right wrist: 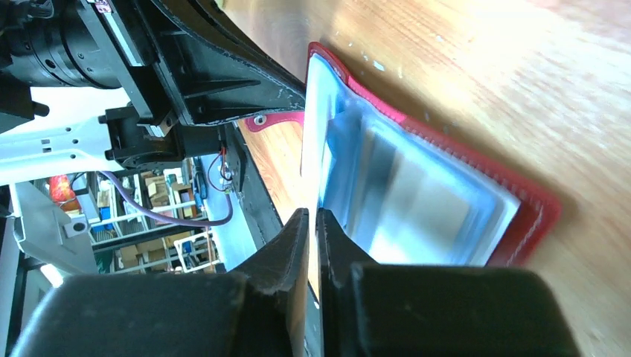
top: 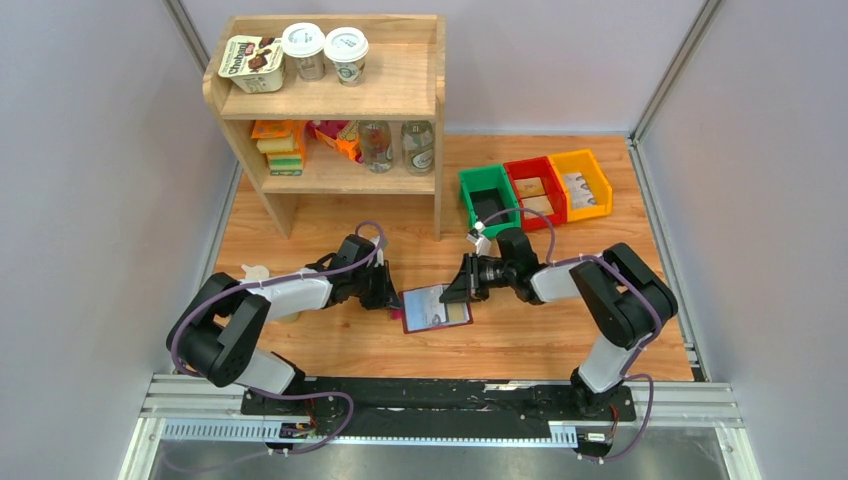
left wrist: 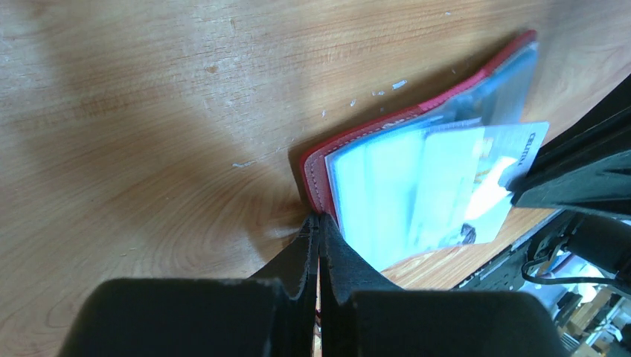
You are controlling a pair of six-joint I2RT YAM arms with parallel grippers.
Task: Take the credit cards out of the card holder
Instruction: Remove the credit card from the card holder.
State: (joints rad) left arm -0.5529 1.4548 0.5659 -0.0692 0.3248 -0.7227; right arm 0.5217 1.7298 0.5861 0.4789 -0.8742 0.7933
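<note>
One credit card (left wrist: 480, 167) half out of sleeve, pinched in narrow right gripper (top: 461, 293). Open card holder (top: 425, 308) at frame centre; left gripper (top: 392, 297) closed at its left edge. No card fully out yet.

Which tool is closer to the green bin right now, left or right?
Right. The right tool is over the middle of the card holder, just in front of the green bin; the left tool is at its left edge, farther away.
</note>
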